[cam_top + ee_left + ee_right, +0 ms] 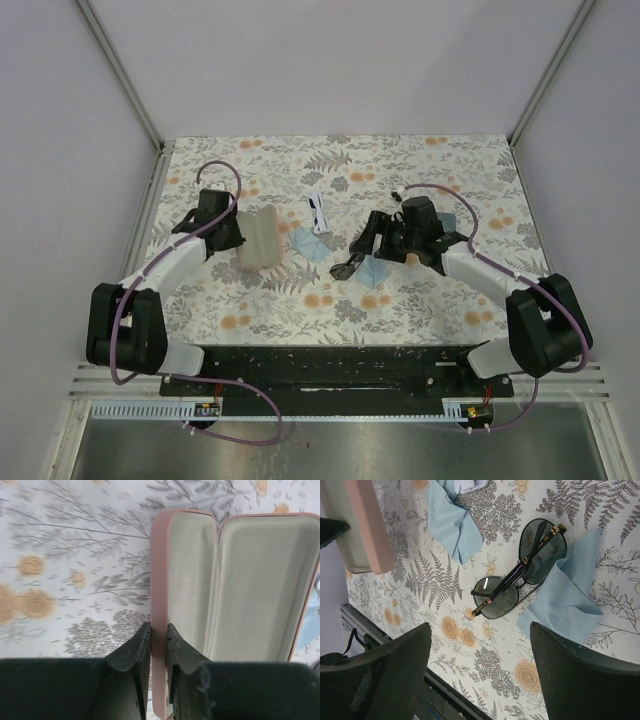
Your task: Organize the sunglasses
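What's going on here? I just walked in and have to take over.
Two robot arms are sorting sunglasses. The left gripper pinches one wall of the open, empty pink case. The right gripper hangs open over the dark sunglasses, which lie partly on a blue cloth. The white sunglasses lie farther back, untouched.

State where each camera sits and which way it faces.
Top external: above and behind the bases, looking down on the table; both arms show.
Left wrist: facing along the left hand, shut on the pink case's wall.
Right wrist: looking down past the open right hand at dark sunglasses overlapping a blue cloth.
Shared: all three show the pink case.
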